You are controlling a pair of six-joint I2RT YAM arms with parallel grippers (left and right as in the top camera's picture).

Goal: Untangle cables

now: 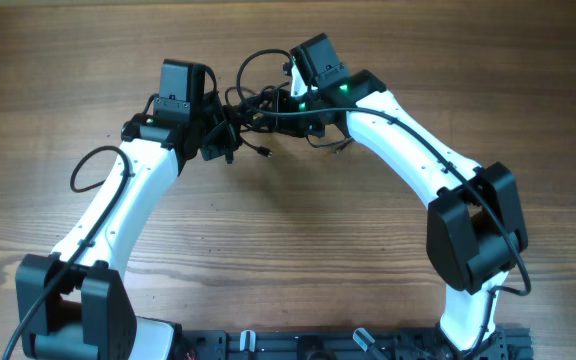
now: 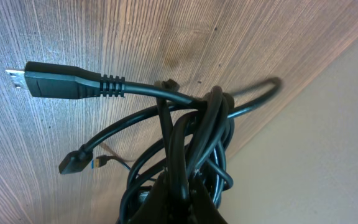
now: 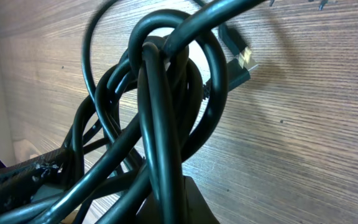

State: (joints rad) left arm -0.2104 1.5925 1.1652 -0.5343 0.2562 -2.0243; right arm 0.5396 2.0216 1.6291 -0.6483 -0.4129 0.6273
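Bright and even from above, with only faint, soft shadows on the tabletop (image 1: 298, 240). Pale sheen along the cables (image 3: 163, 124) in both wrist views. Nearest loops soft at the lower edge; wood grain crisp beyond.

Arms: two, the left arm (image 1: 118, 215) and the right arm (image 1: 408, 140).
Pincers: two, the left gripper (image 2: 178, 196) and the right gripper (image 3: 169, 202).
Cable tangle (image 1: 253, 105): one, between the two pincers; its separate cords cannot be counted.
Plugs beyond the left pincer's tips: three, a large silver-tipped plug (image 2: 55, 81), a small black plug (image 2: 73, 163) and a tiny gold-tipped plug (image 2: 101, 162).
Plugs beyond the right pincer's tips: two, both bright-tipped.
Table (image 1: 288, 240): one.
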